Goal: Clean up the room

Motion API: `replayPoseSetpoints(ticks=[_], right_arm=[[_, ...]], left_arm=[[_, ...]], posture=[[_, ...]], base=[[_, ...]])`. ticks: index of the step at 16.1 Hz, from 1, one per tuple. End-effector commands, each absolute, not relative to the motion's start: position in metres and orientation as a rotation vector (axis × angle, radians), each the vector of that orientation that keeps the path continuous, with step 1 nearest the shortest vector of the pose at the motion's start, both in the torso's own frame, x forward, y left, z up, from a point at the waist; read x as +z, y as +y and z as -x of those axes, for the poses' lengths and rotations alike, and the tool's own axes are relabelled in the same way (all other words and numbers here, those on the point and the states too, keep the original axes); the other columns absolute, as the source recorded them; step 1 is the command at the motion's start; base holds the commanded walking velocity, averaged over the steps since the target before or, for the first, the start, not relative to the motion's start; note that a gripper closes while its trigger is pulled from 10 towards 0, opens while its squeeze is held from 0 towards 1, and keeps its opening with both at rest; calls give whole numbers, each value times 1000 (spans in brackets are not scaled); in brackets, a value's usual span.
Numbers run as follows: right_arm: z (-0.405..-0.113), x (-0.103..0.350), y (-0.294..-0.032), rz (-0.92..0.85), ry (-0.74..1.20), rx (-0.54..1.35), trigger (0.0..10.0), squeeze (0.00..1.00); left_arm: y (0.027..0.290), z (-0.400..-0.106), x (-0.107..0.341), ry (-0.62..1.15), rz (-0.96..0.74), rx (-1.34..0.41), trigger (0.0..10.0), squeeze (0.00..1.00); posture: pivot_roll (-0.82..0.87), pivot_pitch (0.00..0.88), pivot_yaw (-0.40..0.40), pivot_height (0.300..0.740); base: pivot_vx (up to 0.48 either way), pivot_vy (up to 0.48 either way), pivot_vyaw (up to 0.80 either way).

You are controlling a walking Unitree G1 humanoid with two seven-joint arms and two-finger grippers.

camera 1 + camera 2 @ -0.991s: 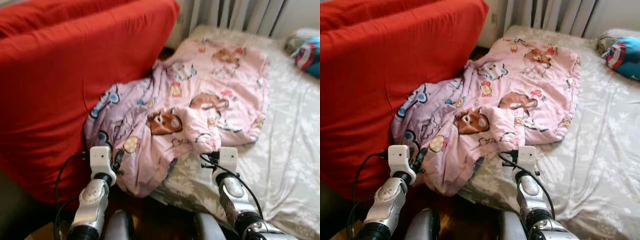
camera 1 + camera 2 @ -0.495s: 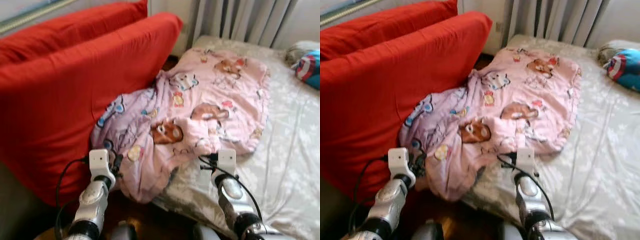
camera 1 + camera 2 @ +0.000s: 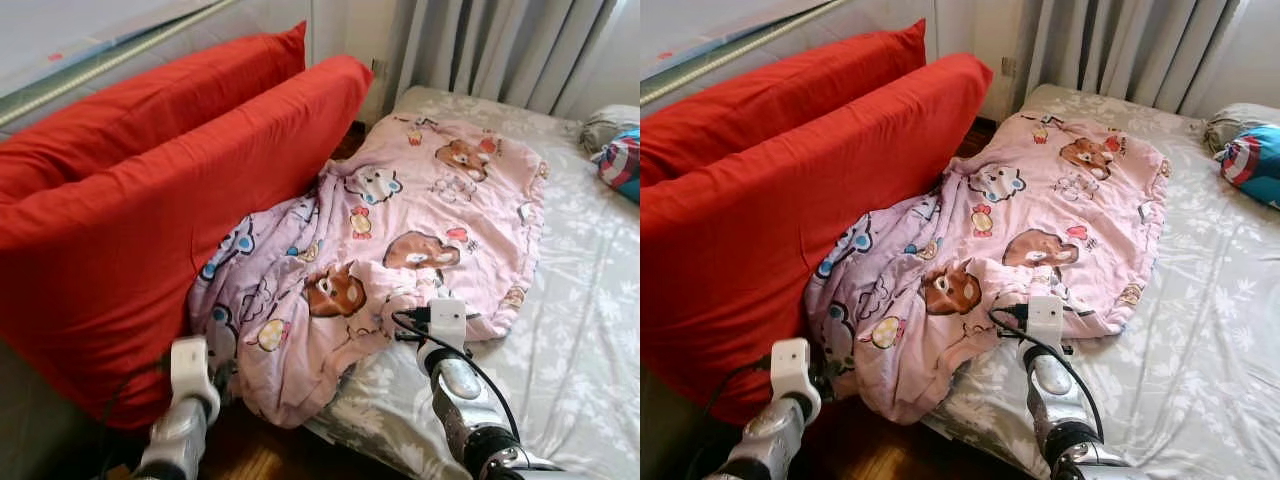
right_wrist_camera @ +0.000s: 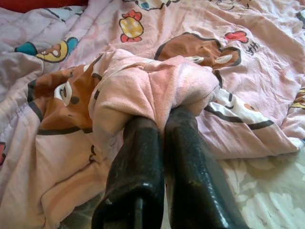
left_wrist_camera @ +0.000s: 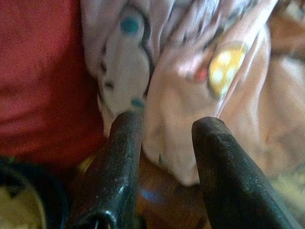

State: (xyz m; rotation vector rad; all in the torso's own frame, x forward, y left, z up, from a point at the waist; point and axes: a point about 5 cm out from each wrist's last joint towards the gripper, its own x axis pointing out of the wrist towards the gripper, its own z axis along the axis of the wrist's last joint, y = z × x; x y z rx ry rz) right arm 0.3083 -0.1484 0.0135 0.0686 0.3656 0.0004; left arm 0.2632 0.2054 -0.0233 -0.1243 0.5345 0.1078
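Right gripper (image 4: 159, 117), as we record it from its wrist view: fingers clenched on a fold of the pink cartoon blanket (image 4: 157, 88). Left gripper (image 5: 162, 126), wrist view: fingers parted, tips at the blanket's hanging edge. Head views: we log the blanket across the bed (image 3: 590, 330), its left side against the red cushions (image 3: 150, 210).

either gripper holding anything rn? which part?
Right gripper is shut on a bunched fold of the pink blanket near its bed-side edge. Left gripper is open at the blanket's hanging corner, gripping nothing.
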Motion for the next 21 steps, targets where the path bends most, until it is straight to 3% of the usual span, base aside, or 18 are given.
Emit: replayPoseSetpoints(ticks=[1,2,7,21], right_arm=[[-308,14,-147,-91,348,3,10000,0],[-308,14,-147,-85,352,2,10000,0],[-308,15,-144,-79,349,12,10000,0],[-305,12,-136,-66,349,29,10000,0]], left_arm=[[210,-251,-34,599,111,129,10000,0],[218,-244,-38,616,198,218,10000,0],[226,-218,-55,711,166,266,10000,0],[219,-180,-78,846,138,244,10000,0]], posture=[[-10,56,-34,740],[-8,55,-37,740],[-5,53,-38,740],[-12,32,-25,740]], base=[[0,0,0],[0,0,0],[0,0,0],[0,0,0]])
